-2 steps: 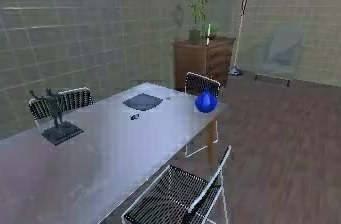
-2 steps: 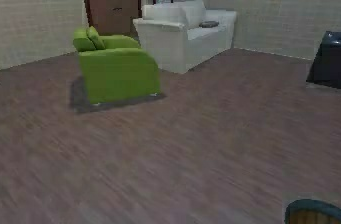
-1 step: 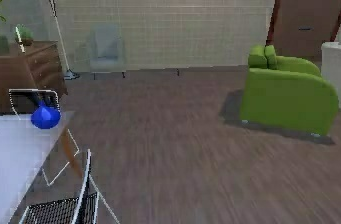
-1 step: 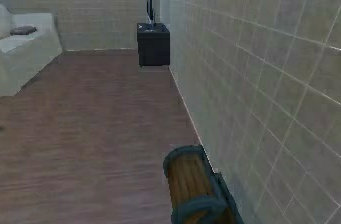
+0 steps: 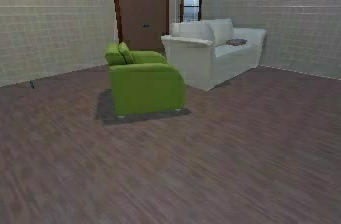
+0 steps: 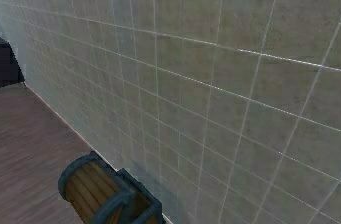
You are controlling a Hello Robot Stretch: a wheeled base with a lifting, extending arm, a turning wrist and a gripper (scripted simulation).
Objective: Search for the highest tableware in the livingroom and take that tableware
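Search for tableware, livingroom

Wood floor (image 5: pixel 178 170), tiled wall (image 6: pixel 238 110), white sofa (image 5: pixel 213 50), green armchair (image 5: pixel 146 85), barrel-like thing (image 6: pixel 90 190). Where tableware sits: can't tell. Prob light, stiff, slick, fragile; take by rim/side. State of pincer: can't tell.

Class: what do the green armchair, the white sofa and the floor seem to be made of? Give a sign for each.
Green armchair: probably matte fabric upholstery, soft rounded cushions. White sofa: padded, fabric or leather, unclear which. Floor: wood-look planks, streaky grain, slight sheen.
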